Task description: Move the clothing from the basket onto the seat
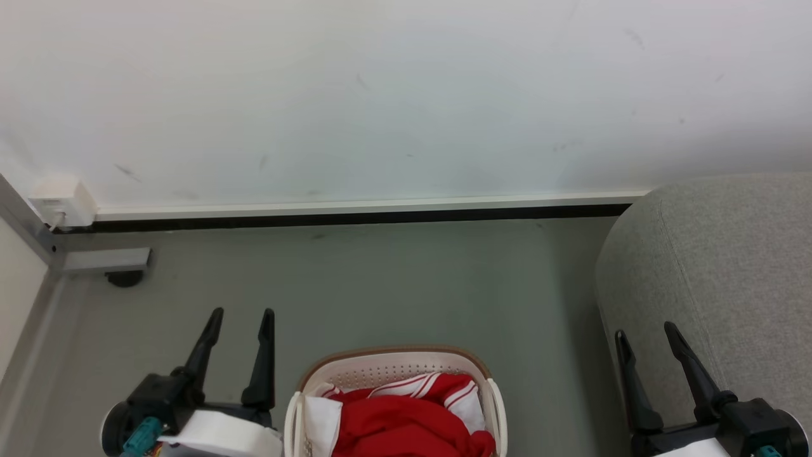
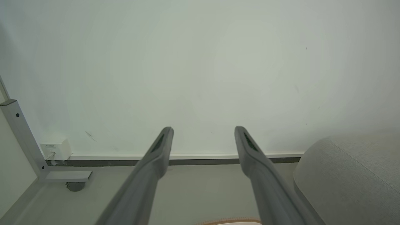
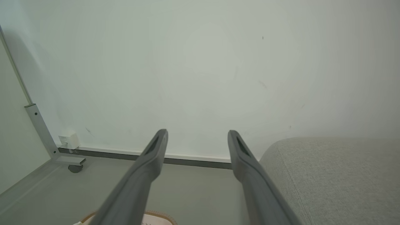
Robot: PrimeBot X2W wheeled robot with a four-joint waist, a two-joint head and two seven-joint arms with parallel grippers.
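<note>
Red clothing (image 1: 406, 422) with white panels and striped trim lies heaped in the cream basket (image 1: 393, 366), which stands on the floor at the bottom middle of the head view. The light grey seat (image 1: 723, 266) rises to the right of the basket. My left gripper (image 1: 242, 315) is open and empty, to the left of the basket and clear of it. My right gripper (image 1: 646, 330) is open and empty, in front of the seat's rounded edge. In the left wrist view the left gripper (image 2: 203, 129) points at the wall, with the basket rim (image 2: 231, 221) just below and the seat (image 2: 353, 178) to its right. The right wrist view shows the right gripper (image 3: 197, 132) beside the seat (image 3: 331, 175).
A white wall with a baseboard (image 1: 355, 208) closes the far side. A white socket box (image 1: 62, 200) and a grey metal frame foot with a caster (image 1: 108, 263) sit at the far left. Bare grey floor (image 1: 406, 285) lies between basket and wall.
</note>
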